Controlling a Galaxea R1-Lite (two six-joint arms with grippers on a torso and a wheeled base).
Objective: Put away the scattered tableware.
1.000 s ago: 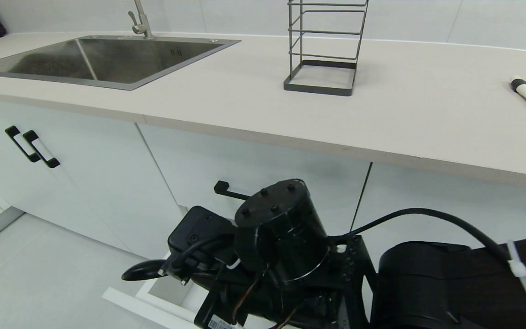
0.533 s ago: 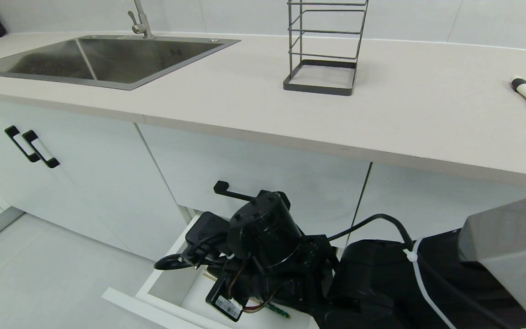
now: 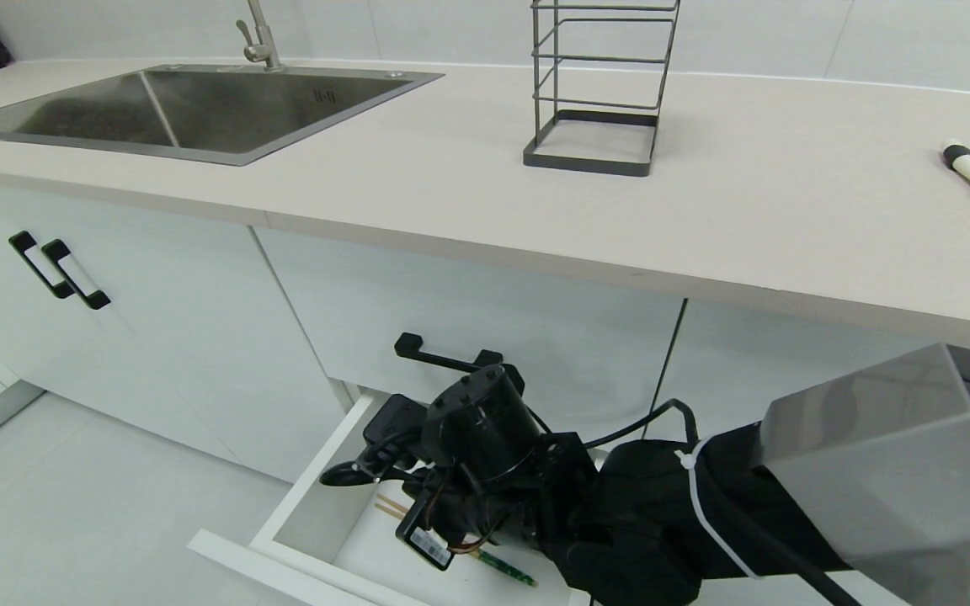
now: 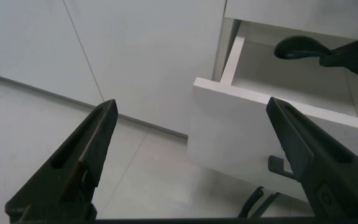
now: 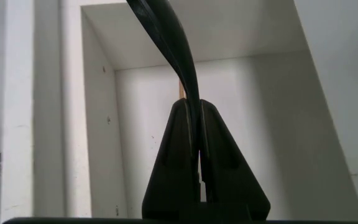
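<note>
The open drawer (image 3: pixel 304 492) holds one pair of wooden chopsticks with green handle ends. One black spoon (image 3: pixel 340 474) hangs over the drawer, pinched tight in the right gripper (image 5: pixel 194 118). The left gripper (image 4: pixel 190 107) is spread wide, just outside the drawer's front.

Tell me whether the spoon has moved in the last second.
Yes. The spoon has shifted right, judged against the left wall of the drawer: from out over the floor to above the open drawer.
</note>
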